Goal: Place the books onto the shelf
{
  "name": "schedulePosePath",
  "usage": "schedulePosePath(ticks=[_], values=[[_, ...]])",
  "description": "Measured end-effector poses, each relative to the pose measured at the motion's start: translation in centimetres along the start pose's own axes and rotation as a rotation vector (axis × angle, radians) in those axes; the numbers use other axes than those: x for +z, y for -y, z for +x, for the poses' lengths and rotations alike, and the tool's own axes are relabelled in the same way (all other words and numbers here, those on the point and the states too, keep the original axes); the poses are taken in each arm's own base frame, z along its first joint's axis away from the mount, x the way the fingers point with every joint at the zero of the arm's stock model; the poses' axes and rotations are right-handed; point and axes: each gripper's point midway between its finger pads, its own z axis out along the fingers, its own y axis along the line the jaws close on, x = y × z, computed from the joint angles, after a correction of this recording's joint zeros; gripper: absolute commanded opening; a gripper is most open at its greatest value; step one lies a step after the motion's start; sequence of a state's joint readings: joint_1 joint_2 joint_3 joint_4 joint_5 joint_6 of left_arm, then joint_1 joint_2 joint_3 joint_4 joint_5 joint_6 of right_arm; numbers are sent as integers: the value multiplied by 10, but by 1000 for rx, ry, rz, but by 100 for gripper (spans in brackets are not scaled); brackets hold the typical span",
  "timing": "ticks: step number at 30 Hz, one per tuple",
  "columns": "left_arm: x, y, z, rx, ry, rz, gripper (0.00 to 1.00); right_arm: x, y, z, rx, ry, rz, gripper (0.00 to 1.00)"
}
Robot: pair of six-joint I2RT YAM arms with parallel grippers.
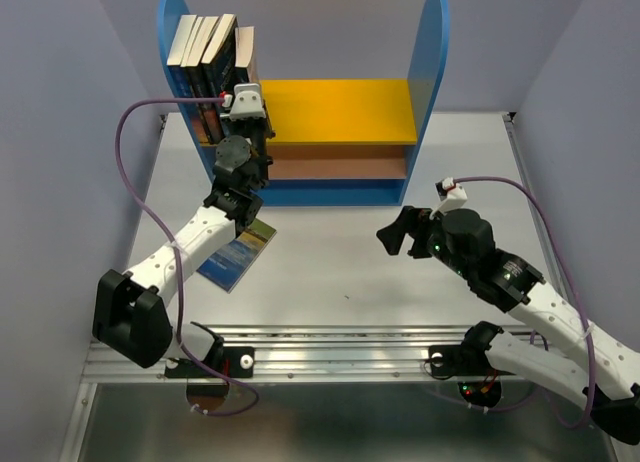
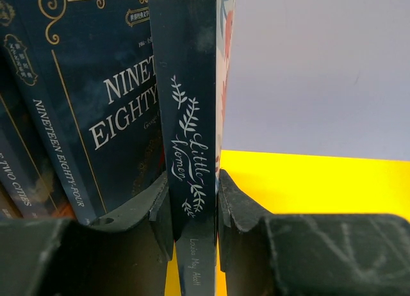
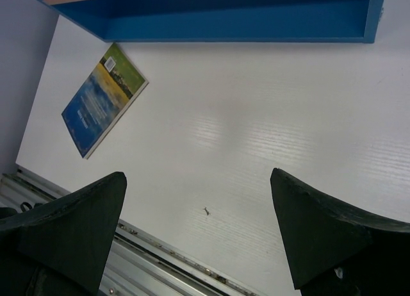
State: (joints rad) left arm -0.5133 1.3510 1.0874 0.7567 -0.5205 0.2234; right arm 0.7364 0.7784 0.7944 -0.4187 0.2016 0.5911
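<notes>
Down by my side is a metal rail (image 1: 330, 357) at the near edge of the white table (image 1: 350, 282).

The right gripper (image 1: 392, 235) hangs over the table on the right. Its two black fingers (image 3: 77, 222) are spread wide apart. There is nothing between them, only bare table below.

A bit further in, on the left, one loose book (image 1: 238, 254) lies flat on the table. Its cover is blue, yellow and green. The left arm reaches over it. It lies just in front of the shelf (image 1: 433, 42), not on it.

The shelf stands at the back of the table. It has a blue base (image 1: 340, 194), a brown board (image 1: 340, 164) and a yellow board (image 1: 340, 107) on top.

The left gripper (image 1: 246, 100) is up at the yellow board. Its jaws squeeze the spine of a thin dark book, Little Women (image 2: 192, 104), one finger on each side. The book stands up straight. I cannot tell if its bottom touches the board.

Just left of it is Nineteen Eighty-Four (image 2: 109, 110), leaning with three more dark books (image 1: 198, 44) against the blue side panel (image 1: 170, 22).
</notes>
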Motion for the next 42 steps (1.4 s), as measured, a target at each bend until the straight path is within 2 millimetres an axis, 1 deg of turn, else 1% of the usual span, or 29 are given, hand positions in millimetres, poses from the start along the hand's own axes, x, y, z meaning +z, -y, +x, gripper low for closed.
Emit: schedulePosePath(ticks=[5, 10, 14, 15, 16, 17, 21, 22, 25, 26, 29, 32, 35, 42], values=[[3, -13, 3, -3, 15, -42, 0, -1, 0, -1, 0, 3, -2, 100], [9, -35, 6, 7, 21, -92, 0, -7, -2, -6, 5, 25, -16, 100], [11, -40, 7, 14, 19, -98, 0, -11, -3, -10, 6, 43, -23, 100], [11, -41, 7, 15, 19, -99, 14, -11, -3, -10, 6, 45, -23, 100], [11, -40, 7, 16, 18, -98, 22, -11, -3, -11, 5, 47, -23, 100], [11, -41, 7, 16, 16, -98, 27, -12, -2, -11, 2, 48, -22, 100], [11, -41, 8, 6, 13, -99, 31, -12, -2, -11, -2, 50, -21, 100], [11, -41, 9, 0, 11, -99, 38, -12, -2, -12, -1, 52, -21, 100], [11, -41, 12, -19, 0, -105, 45, -14, -2, -14, -2, 63, -23, 100], [10, -42, 15, -27, -5, -107, 45, -15, -2, -15, -1, 68, -24, 100], [8, -42, 18, -54, -10, -110, 52, -17, -2, -17, -2, 76, -25, 100], [6, -41, 26, -67, -30, -103, 59, -17, -2, -17, -3, 77, -24, 100], [4, -39, 32, -72, -52, -97, 63, -17, -2, -17, -3, 78, -25, 100], [-3, -37, 34, -125, -72, -90, 70, -18, 0, -16, -4, 77, -24, 100]])
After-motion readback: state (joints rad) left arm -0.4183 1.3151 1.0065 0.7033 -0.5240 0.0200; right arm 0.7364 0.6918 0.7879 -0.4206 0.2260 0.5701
